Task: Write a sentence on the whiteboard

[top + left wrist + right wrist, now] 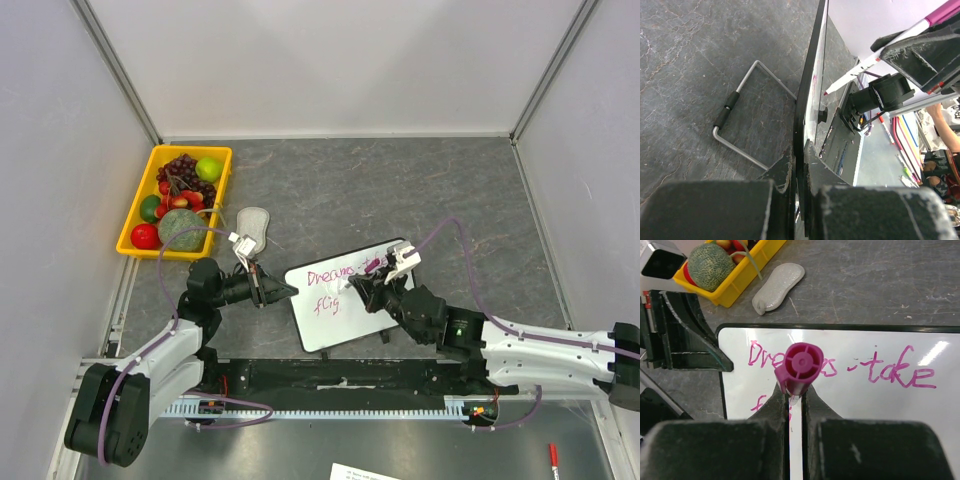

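The whiteboard point(345, 325) stands tilted on the grey table between both arms. My left gripper point(280, 290) is shut on its left edge; in the left wrist view the jaws point(801, 155) pinch the black frame point(807, 95) seen edge-on. My right gripper point(375, 280) is shut on a magenta marker point(801, 365), its white barrel point(860, 70) pointing at the board face. The sentence point(880, 372) reads "Dreams - take" on the top line, with a few letters starting "f" point(757, 402) below. The marker and fingers hide part of the writing.
A grey oval eraser pad point(253, 222) lies behind the board. A yellow bin point(136, 218) of fruit sits at the far left. The board's wire stand point(740, 125) rests on the table. A red pen point(551, 455) and paper point(365, 472) lie near the front edge.
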Controlling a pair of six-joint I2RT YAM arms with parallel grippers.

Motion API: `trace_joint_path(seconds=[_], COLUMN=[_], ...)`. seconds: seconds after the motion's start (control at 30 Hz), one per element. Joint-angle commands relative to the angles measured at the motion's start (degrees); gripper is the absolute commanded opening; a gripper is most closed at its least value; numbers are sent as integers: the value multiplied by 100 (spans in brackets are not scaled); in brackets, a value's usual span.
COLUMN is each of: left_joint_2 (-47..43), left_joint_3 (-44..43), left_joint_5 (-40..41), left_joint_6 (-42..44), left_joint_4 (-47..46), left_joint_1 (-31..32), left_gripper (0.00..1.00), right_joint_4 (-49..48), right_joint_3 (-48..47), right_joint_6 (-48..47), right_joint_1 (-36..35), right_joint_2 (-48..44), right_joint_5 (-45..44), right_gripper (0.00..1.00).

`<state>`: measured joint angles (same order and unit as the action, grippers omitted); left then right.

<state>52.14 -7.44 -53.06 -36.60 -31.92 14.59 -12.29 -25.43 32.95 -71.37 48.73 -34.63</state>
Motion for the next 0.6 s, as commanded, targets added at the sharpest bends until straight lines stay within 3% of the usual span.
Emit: trace_joint_path(seconds=[0.0,0.57], left_joint_2=[-46,-46], left_joint_3=[-3,-3], left_joint_5=[85,85], left_joint_6=[443,443], left_joint_4=[-77,-69], left_joint_1=[9,0], left_gripper=[2,2], right_joint_4=[-27,-212], right_joint_3=[-261,-164], right_joint_6=[-78,-17], right_joint_1=[159,326], right_joint_2=[84,277], right_joint_5=[-96,0], right_gripper=[0,0])
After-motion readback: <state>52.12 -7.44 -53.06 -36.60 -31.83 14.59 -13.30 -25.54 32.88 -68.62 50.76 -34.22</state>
